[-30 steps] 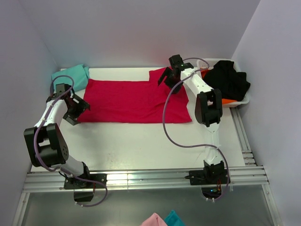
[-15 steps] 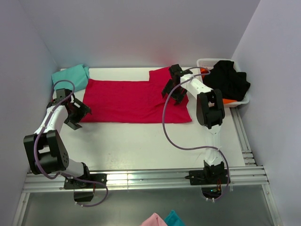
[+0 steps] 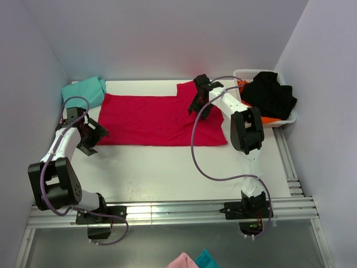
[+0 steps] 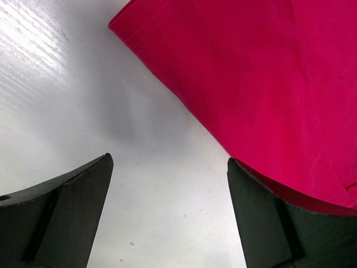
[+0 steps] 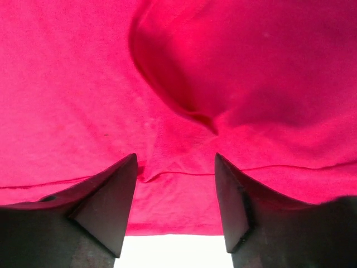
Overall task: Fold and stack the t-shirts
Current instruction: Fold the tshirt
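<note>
The crimson-red t-shirt (image 3: 156,118) lies spread flat across the back half of the table. A teal t-shirt (image 3: 85,91) lies bunched at the back left corner. My left gripper (image 3: 95,135) is open and empty at the red shirt's near left corner; in the left wrist view the shirt's edge (image 4: 268,89) runs past the right finger (image 4: 279,218), with bare table between the jaws. My right gripper (image 3: 199,106) is open and empty over the red shirt's right part; in the right wrist view a hem and a raised fold (image 5: 178,95) lie between the jaws.
A white basket (image 3: 287,118) at the back right holds black cloth (image 3: 270,95) and something orange (image 3: 269,120). White walls close in at back and sides. Bare white tabletop (image 3: 167,173) lies in front of the shirt, with metal rails at the near edge.
My right gripper has moved from the shirt's back right corner nearer, over the shirt. My left gripper has shifted slightly at the near left corner. The shirt looks unmoved.
</note>
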`<control>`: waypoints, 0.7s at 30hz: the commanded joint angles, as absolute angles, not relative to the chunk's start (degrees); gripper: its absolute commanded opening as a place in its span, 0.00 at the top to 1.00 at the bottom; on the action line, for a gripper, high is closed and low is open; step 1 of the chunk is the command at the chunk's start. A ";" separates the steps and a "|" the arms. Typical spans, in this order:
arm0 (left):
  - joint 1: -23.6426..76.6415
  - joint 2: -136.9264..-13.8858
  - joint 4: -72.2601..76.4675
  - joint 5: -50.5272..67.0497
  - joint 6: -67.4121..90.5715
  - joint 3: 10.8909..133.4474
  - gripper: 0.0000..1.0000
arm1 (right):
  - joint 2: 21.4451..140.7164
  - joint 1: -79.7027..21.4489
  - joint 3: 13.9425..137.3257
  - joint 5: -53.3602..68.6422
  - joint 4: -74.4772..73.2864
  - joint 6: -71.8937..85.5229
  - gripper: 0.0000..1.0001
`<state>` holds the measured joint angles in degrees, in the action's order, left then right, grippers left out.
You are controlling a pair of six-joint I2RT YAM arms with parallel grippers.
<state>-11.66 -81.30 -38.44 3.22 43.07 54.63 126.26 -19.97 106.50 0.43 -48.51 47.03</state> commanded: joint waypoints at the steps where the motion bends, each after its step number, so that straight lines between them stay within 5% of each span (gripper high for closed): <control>1: -11.87 -79.10 -37.88 3.34 41.57 54.05 0.10 | 127.35 -20.74 109.68 -1.32 -47.99 48.08 0.42; 4: -11.87 -79.28 -37.79 3.25 41.14 54.14 0.10 | 128.67 -20.92 110.65 -1.32 -48.78 48.25 0.49; 21: -12.39 -81.30 -37.00 3.87 39.90 55.11 0.10 | 126.65 -21.18 107.32 -4.04 -48.61 47.72 0.46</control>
